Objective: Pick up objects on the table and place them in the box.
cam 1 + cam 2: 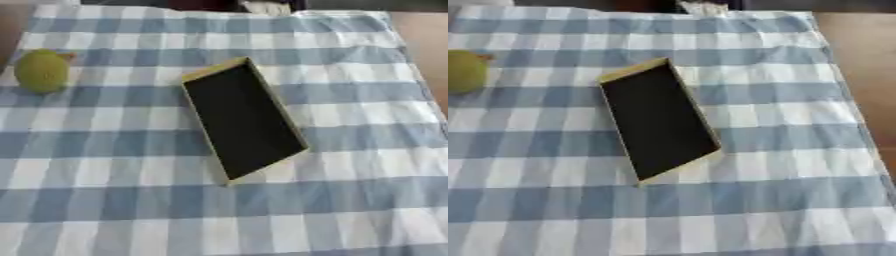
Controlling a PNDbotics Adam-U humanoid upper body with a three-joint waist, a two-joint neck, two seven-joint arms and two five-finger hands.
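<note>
No hand of ours shows in either eye view, so we can't tell whether either is spread, curled or carrying anything, and we can't say how the object lies from a hand. The near strip of the bench [219, 230] is just blue-and-white checked cloth [350, 210], lying fairly flat with soft folds. Mid-bench sits the box [243, 120]: a shallow rectangular tray, dark inside, pale yellowish rim. Its long axis runs diagonally, near end toward the bench's near right, far end toward the far left. Nothing visible inside it, though the dark interior hides detail. Further back, close to the left edge, is the one loose object we can see, a rounded yellow-green thing [41, 71], fruit-like, with a small orange-brown bit at its top right. It stands well apart from the box, to the left of the box's far end. Our judgement: the left arm is the natural pick, since the object sits on that side, and the carry runs rightward and slightly nearward over the box's long left rim. A round shape may roll on cloth if nudged. Beyond the right edge we see bare brown surface [859, 60]. At the far edge, something pale and crumpled [262, 7], unidentifiable.
</note>
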